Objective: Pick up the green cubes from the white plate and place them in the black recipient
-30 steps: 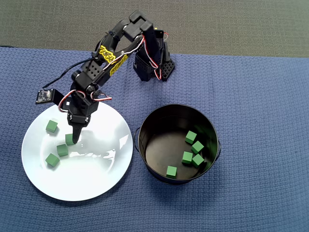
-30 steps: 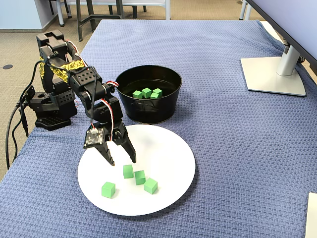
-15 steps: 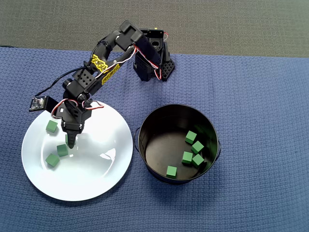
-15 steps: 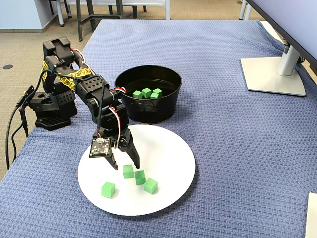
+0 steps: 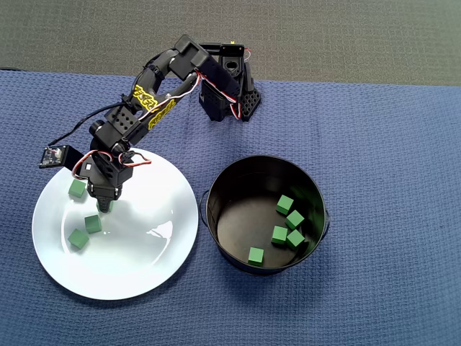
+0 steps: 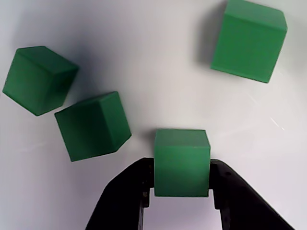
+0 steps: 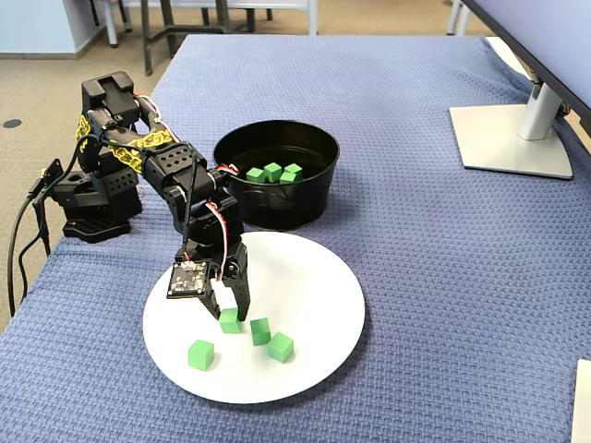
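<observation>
The white plate (image 5: 137, 259) lies on the left of the blue cloth in the overhead view. My gripper (image 6: 182, 179) is down on it, shut on one green cube (image 6: 182, 162) whose sides touch both jaws. In the fixed view that held cube (image 7: 229, 320) sits at the plate's surface under the gripper (image 7: 231, 309). Three more green cubes lie loose near it: (image 6: 39, 79), (image 6: 92, 125), (image 6: 248, 40). The black recipient (image 5: 216, 187) stands right of the plate in the overhead view with several green cubes (image 5: 285, 204) inside.
The arm's base (image 5: 227, 94) stands at the cloth's far edge, behind the plate and pot. A small camera board (image 5: 54, 156) sticks out left of the wrist in the overhead view. A monitor stand (image 7: 512, 138) sits at the far right in the fixed view.
The gripper, open a second ago, hardly moved and shut on one green cube. The other cubes have not moved.
</observation>
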Robot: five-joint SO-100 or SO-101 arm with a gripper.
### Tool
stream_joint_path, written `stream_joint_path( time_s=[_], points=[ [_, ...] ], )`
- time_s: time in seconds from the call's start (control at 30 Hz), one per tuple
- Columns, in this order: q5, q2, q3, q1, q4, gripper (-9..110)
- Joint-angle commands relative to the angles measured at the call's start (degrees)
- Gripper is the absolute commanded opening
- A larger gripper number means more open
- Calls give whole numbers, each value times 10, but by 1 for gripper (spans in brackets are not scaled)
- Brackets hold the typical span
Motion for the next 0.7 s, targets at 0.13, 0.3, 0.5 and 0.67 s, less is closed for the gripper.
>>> stream_joint_path(
  time_s=[0.13, 0.3, 0.5, 0.67],
  points=[
    [80, 162, 56, 8, -53, 0],
    [147, 352, 99, 19, -35, 0],
    [279, 548, 172, -85, 34, 0],
    [382, 640, 280, -261, 20, 0]
  ],
)
